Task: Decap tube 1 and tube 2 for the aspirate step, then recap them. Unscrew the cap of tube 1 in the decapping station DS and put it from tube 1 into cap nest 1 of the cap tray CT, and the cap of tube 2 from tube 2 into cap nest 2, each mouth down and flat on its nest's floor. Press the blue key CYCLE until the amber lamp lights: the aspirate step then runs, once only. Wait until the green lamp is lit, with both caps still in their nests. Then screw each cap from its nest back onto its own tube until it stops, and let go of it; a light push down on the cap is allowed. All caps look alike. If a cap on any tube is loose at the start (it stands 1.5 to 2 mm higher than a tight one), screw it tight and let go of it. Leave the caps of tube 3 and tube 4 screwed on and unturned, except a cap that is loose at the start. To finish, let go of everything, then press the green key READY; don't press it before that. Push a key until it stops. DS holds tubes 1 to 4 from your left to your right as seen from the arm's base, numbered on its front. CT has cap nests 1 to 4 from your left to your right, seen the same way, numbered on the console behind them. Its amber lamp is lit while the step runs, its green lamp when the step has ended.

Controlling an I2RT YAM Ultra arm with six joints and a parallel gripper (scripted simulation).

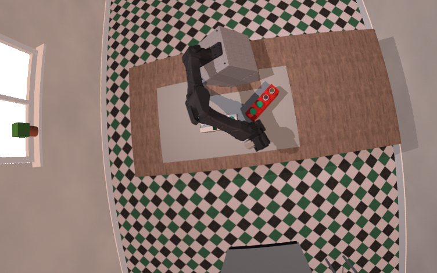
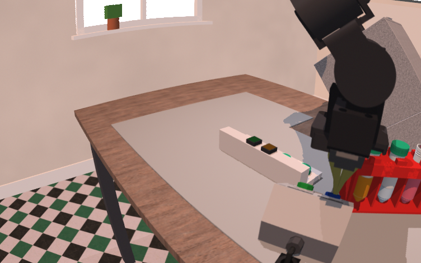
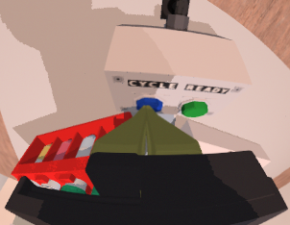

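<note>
- Blue CYCLE key (image 3: pixel 148 103) sits on top of the key box (image 2: pixel 300 209), left of the green READY key (image 3: pixel 195 109) in the wrist view; printed labels CYCLE and READY lie just behind the two keys.
- End effector (image 3: pixel 147 112) fully closed, olive fingers (image 2: pixel 338 178) pressed together into a wedge, nothing between them; the tip is right at the blue CYCLE key, looks touching, but whether the key is pushed down I cannot tell.
- Red decapping station (image 2: pixel 398 168) stands just beside the key box, on the side away from the table edge; four tubes in it with amber, pale grey, pink and yellow fill.
- Two tubes at one end of the station carry green caps (image 1: pixel 253 111); the other two tubes (image 1: pixel 265 97) show open mouths from the top view.
- Cap tray console (image 2: pixel 257 155) is a long pale bar past the key box, further along the mat; green lamp (image 2: pixel 253 140) and amber lamp (image 2: pixel 269 148) on its top both look dark.
- Two green caps (image 2: pixel 307 168) sit in nests along the console, near the key box end; partly hidden, so the nest numbers are unreadable.
- Black toggle or knob (image 3: pixel 175 9) sticks out of the key box face away from the keys.
- Black arm (image 1: pixel 198 98) reaches from a grey speckled pedestal block (image 1: pixel 232 56) behind the station, over the console, down to the key box.
- All on a grey mat (image 1: pixel 179 135) on a wooden table (image 1: pixel 342 87); checkered floor (image 1: pixel 247 209) around; potted plant (image 2: pixel 113 17) on the windowsill far off.
</note>
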